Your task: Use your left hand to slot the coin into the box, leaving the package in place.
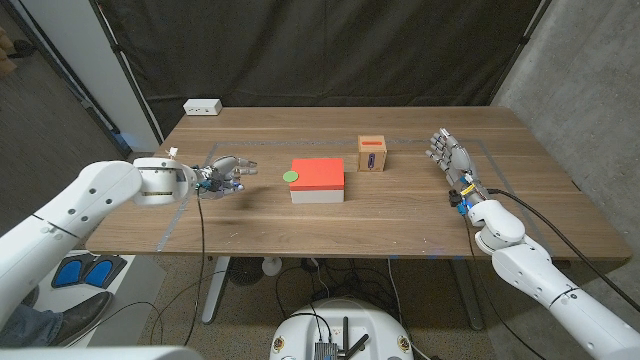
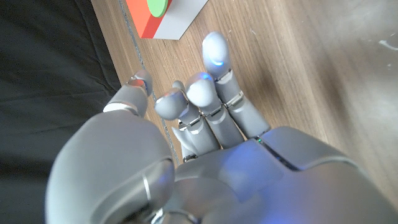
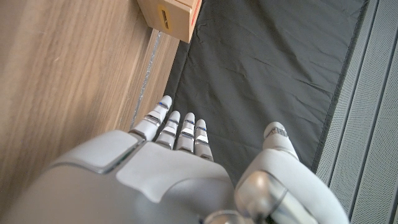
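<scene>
A green coin (image 1: 291,177) (image 2: 158,5) lies on the left end of the package (image 1: 318,181) (image 2: 186,20), a flat block with a red top and white sides at the table's middle. The small wooden box (image 1: 373,155) (image 3: 170,15), red on top with a dark slot in its front, stands just right of and behind the package. My left hand (image 1: 225,176) (image 2: 205,118) hovers left of the package, a short gap from the coin, fingers loosely curled and holding nothing. My right hand (image 1: 450,157) (image 3: 180,168) stands upright at the right with its fingers spread, holding nothing.
A white device (image 1: 202,107) sits at the table's far left corner. Pale tape lines (image 1: 176,218) mark a rectangle on the wooden tabletop. Dark curtains hang behind the table.
</scene>
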### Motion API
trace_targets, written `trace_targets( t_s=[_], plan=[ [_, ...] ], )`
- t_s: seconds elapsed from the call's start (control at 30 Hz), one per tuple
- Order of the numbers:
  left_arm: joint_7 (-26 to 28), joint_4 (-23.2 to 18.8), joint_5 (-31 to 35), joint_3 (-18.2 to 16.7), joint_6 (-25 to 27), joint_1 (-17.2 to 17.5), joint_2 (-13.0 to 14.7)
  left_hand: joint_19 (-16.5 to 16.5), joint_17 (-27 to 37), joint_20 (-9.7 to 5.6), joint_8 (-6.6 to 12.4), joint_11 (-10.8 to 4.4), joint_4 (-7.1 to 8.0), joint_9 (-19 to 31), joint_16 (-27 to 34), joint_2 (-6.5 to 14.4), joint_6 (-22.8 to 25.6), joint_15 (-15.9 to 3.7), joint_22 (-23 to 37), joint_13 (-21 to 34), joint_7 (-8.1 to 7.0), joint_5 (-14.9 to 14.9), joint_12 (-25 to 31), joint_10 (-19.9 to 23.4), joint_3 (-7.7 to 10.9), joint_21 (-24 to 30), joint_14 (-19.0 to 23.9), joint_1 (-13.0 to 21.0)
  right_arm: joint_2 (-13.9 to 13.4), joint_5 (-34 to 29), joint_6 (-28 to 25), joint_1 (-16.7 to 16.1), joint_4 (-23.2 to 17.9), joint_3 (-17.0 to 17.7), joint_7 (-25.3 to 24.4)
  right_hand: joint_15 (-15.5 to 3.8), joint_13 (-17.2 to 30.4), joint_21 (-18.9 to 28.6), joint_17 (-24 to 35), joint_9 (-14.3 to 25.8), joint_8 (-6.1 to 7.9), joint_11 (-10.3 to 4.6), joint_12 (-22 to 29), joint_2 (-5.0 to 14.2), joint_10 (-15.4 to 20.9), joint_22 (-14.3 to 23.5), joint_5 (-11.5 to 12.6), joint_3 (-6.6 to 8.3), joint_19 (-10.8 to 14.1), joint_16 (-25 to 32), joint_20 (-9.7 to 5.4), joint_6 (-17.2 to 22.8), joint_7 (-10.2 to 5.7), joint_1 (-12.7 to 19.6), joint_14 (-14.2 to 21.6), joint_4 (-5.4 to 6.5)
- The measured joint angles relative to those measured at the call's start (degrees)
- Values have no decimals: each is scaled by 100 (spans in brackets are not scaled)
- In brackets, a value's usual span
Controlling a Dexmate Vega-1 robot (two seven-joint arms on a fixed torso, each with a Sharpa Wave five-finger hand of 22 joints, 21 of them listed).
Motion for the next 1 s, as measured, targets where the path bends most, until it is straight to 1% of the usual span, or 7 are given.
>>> trace_targets(
  t_s=[0.03, 0.13, 0.2, 0.37, 0.47, 0.67, 1.0],
  plan=[
    [91, 10, -180, 28, 78, -38, 30, 3, -25, -3, 0, 2, 0, 11, 0, 0, 14, 0, -49, -23, 14, 0, 0, 2, 0, 0, 0, 0, -17, 3, -8, 0, 4, 5, 7, 0, 0, -1, 0, 0, 0, 0, 0, 0, 0, 0, 0, 0, 0, 0, 0, 0, 0, 0, 0, 0],
    [164, 64, -410, 109, 178, -155, 97, 72, -60, -11, 0, 7, 0, 12, 0, 2, 35, 0, -147, -61, 46, 0, 24, 7, 0, 0, 0, 2, -38, 11, -24, -1, 5, 17, 18, 0, 0, -1, 0, 0, 0, 31, 0, 0, 31, 0, 0, 0, 0, 0, 0, 0, 0, 0, 0, 0],
    [168, 101, -521, 158, 227, -219, 131, 72, -60, -11, 0, 8, 0, 12, 0, 61, -3, -21, -198, -85, 101, 0, 45, 8, 0, 0, 20, 0, -49, 16, -31, -6, 5, 24, 23, 0, 0, -1, 0, 0, 0, 31, 0, 0, 31, 0, 0, 0, 0, 0, 0, 0, 0, 0, 0, 0],
    [122, 207, -838, 349, 341, -425, 231, 105, -50, 4, 0, 8, 0, 39, 0, 89, -39, -21, -245, -98, 138, -35, 85, 8, 0, 0, 20, -28, -83, 43, -47, -40, 5, 49, 34, 0, 0, 0, 0, 0, 0, 31, 0, 0, 30, 0, 0, 0, 0, 0, 0, 0, 0, 0, 0, 0],
    [99, 271, -942, 468, 367, -541, 283, 112, -48, 10, -42, 2, 0, 60, 25, 106, -58, -21, -245, -129, 156, -35, 102, -25, 0, 31, 20, -45, -99, 57, -50, -63, 5, 68, 38, 0, 0, 0, 0, 0, 0, 31, 0, 0, 30, 0, 0, 1, 0, 0, 0, 0, 0, 0, 0, 1],
    [84, 349, -1107, 692, 385, -720, 334, 112, -65, 10, -42, 15, 0, 65, 25, 133, -72, -21, -245, -178, 169, -35, 102, -47, 1, 76, 20, -71, -124, 89, -54, -102, 4, 101, 48, 0, -1, 0, 1, 0, 0, 31, 0, 0, 30, 0, 0, 1, 0, 0, 0, 0, 0, 0, 0, 1],
    [110, 394, -1163, 986, 256, -878, 283, 88, -90, -12, -42, 15, -34, 65, 24, 136, -72, -20, -272, -231, 169, -35, 166, -47, 35, 145, 20, -75, -137, 135, -54, -131, 34, 132, 89, 0, -1, 0, 1, -1, 0, 30, 0, 0, 30, 0, 0, -14, 21, 0, -22, 0, 0, 0, 0, -14]
  ],
)
